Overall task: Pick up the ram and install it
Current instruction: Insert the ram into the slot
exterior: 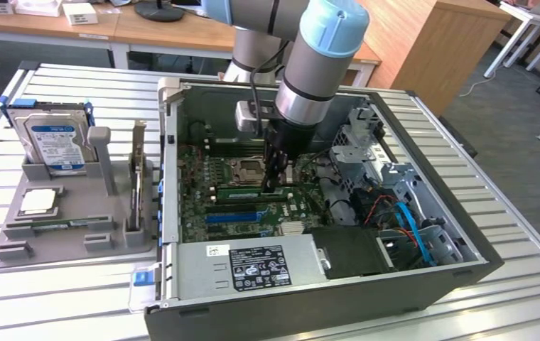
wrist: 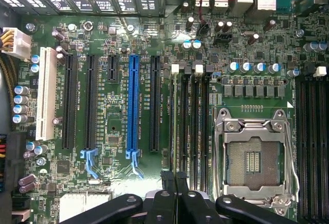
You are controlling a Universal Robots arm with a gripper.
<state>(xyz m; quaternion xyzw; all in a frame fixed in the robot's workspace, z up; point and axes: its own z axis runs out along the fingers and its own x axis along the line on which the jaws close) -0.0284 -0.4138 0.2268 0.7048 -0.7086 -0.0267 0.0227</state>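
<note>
Exterior view, and the silver arm (exterior: 317,64) with its pale blue cap drops straight into the open dark case (exterior: 298,312) on the ribbed metal desk (exterior: 62,284). The ram (exterior: 236,193) is a slim green stick with a paler patch. It stands on edge in the memory slots at six o'clock of the square CPU socket (exterior: 248,169). The black fingers (exterior: 272,181) come down at its three o'clock end, and I cannot tell if they touch it.

Wrist view now: the fingers (wrist: 168,183) are clenched together with nothing showing between them. They hang over the long black memory slots on the green motherboard (wrist: 118,126), which is busy with round silver capacitors. A bright blue slot (wrist: 133,106) and a white slot (wrist: 47,93) run parallel to them, and the socket's steel frame gleams.

Back outside, a matte grey holder (exterior: 71,241) sits at nine o'clock of the case. It carries an upright hard drive (exterior: 59,145) with a blue-white label, a flat square chip (exterior: 40,201) and a thin upright card (exterior: 137,185). A boxy silver power supply (exterior: 251,266) with a black label sits at six o'clock inside the case
</note>
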